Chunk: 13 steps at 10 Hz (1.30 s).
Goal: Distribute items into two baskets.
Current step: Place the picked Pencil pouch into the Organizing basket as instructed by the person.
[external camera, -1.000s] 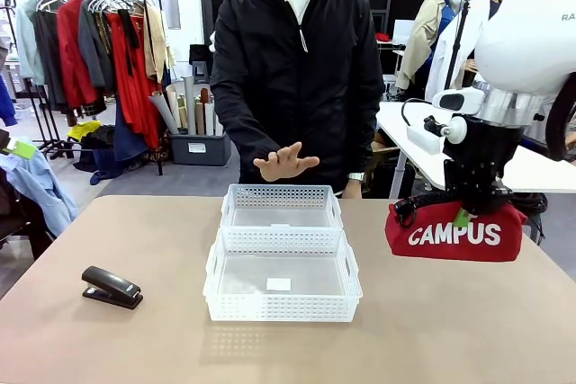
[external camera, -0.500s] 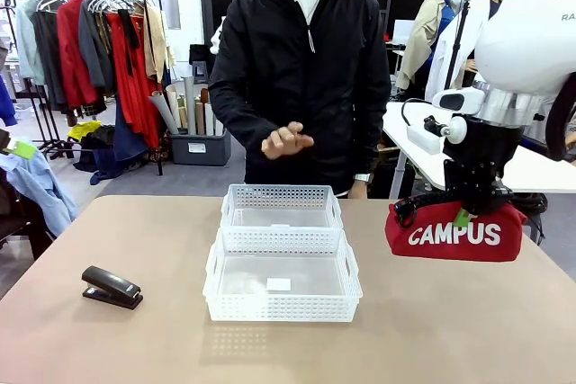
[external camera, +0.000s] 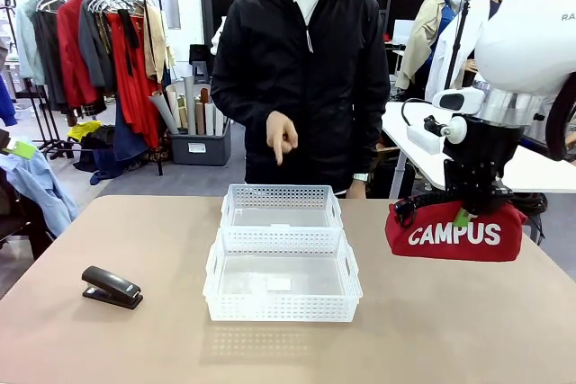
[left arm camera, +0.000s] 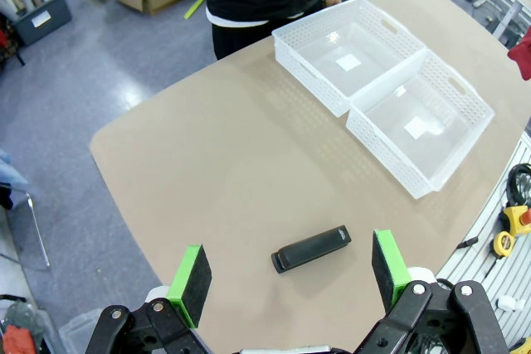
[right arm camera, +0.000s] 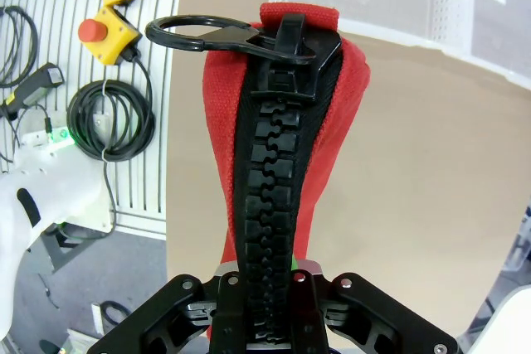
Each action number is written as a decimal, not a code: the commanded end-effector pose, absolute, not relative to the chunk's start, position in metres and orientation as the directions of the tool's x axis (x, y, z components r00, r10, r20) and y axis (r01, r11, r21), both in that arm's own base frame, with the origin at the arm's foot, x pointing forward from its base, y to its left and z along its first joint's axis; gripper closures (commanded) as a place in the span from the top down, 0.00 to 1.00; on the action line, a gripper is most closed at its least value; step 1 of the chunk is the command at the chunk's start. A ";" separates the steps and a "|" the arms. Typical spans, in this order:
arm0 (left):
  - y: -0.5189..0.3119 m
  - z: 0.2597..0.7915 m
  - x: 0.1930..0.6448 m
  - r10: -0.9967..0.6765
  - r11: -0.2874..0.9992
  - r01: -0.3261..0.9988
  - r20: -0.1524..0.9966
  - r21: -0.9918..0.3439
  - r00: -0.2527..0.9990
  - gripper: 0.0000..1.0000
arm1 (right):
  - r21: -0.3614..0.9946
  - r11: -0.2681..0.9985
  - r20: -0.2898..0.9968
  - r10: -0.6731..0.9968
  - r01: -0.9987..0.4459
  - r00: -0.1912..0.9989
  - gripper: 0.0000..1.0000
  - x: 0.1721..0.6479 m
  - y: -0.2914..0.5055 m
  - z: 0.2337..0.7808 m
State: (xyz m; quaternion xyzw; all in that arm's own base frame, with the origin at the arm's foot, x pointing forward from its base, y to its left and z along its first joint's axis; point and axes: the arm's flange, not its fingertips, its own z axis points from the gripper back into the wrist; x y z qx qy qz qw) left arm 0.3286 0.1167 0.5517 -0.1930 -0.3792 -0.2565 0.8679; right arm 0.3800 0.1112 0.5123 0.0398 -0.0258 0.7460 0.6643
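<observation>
The red pouch [external camera: 456, 232] hung in the air over the right side of the table [external camera: 450, 330], well apart from the baskets. The right gripper [external camera: 465, 216] was clamped on its top edge. From the wrist camera, the pouch's black zipper ran up the middle and the cloth hid the green pads.

The black stapler [external camera: 112, 287] lay on the left side of the table, far from the baskets. The left gripper [left arm camera: 289, 273] hung high above it with its jaws wide apart.

The two white baskets sat in the middle, touching, the near basket [external camera: 282, 308] in front of the far basket [external camera: 281, 193].

The person's hand [external camera: 282, 135] pointed a finger down above the far basket. The other hand hung at the person's side.
</observation>
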 end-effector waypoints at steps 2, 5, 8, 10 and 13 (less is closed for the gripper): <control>0.117 0.551 0.329 -0.298 0.781 0.607 0.768 -0.144 0.567 1.00 | 0.008 -0.107 0.099 0.989 -0.994 -0.106 0.00 0.384 0.113 0.517; 0.117 0.551 0.329 -0.298 0.781 0.607 0.768 -0.144 0.567 1.00 | 0.008 -0.107 0.099 0.989 -0.994 -0.106 0.00 0.384 0.113 0.517; 0.117 0.551 0.329 -0.298 0.781 0.607 0.768 -0.144 0.567 1.00 | 0.020 -0.113 0.112 0.988 -0.993 -0.110 0.00 0.403 0.109 0.512; 0.117 0.551 0.329 -0.298 0.781 0.607 0.768 -0.144 0.567 1.00 | -0.006 -0.145 0.128 0.981 -0.989 -0.144 0.00 0.433 0.114 0.522; 0.117 0.551 0.329 -0.298 0.781 0.607 0.768 -0.144 0.567 1.00 | 0.022 -0.216 0.098 0.972 -0.976 -0.213 0.00 0.484 0.139 0.533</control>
